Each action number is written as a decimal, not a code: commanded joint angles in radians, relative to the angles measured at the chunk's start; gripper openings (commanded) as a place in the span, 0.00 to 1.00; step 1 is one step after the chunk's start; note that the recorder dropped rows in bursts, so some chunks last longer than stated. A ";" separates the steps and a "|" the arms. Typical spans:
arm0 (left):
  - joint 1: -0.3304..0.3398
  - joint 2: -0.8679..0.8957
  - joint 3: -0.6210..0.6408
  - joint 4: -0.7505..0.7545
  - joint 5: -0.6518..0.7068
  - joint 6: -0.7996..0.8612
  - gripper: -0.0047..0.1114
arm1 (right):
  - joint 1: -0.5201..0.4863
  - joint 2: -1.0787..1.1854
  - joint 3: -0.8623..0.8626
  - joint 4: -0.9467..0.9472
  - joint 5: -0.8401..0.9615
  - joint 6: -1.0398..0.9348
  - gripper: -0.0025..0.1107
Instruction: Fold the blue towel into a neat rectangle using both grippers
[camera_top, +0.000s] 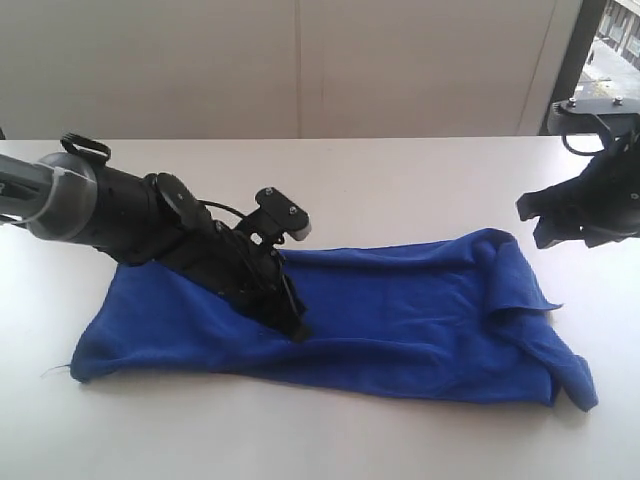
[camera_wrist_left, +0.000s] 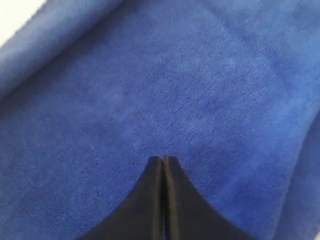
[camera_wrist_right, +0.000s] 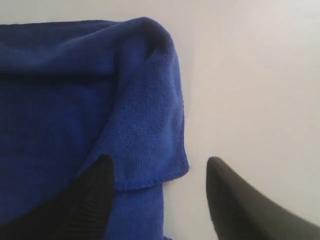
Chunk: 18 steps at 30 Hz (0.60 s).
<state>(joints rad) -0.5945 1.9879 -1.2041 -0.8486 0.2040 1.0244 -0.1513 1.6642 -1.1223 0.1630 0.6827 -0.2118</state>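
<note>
The blue towel (camera_top: 400, 310) lies lengthwise on the white table, folded over along its length, with a rumpled flap at its right end (camera_top: 522, 292). My left gripper (camera_top: 298, 328) rests tips-down on the towel's left half. Its jaws are nearly shut, most likely with a pinch of cloth between them, and the left wrist view shows the gripper (camera_wrist_left: 164, 159) against the towel (camera_wrist_left: 200, 75). My right gripper (camera_top: 560, 222) hangs open above the table, just beyond the towel's far right corner. In the right wrist view the gripper (camera_wrist_right: 160, 161) straddles the edge of the towel's flap (camera_wrist_right: 145, 125) without touching it.
The white table (camera_top: 400, 170) stretches bare around the towel, to a pale wall behind it. A dark window frame (camera_top: 575, 60) stands at the upper right. A loose thread (camera_top: 55, 370) trails from the towel's left corner.
</note>
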 joint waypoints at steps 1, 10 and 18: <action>-0.006 0.025 -0.005 0.008 0.036 0.005 0.04 | -0.007 0.013 -0.003 0.027 -0.020 0.007 0.53; 0.017 0.025 -0.005 0.348 0.195 -0.165 0.04 | -0.007 0.100 -0.003 0.068 -0.004 -0.017 0.53; 0.039 0.025 -0.007 0.695 0.304 -0.424 0.04 | -0.007 0.173 0.013 0.192 0.008 -0.091 0.53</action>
<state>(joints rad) -0.5670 1.9775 -1.2377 -0.2445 0.4163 0.6198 -0.1513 1.8218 -1.1223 0.2917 0.6891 -0.2432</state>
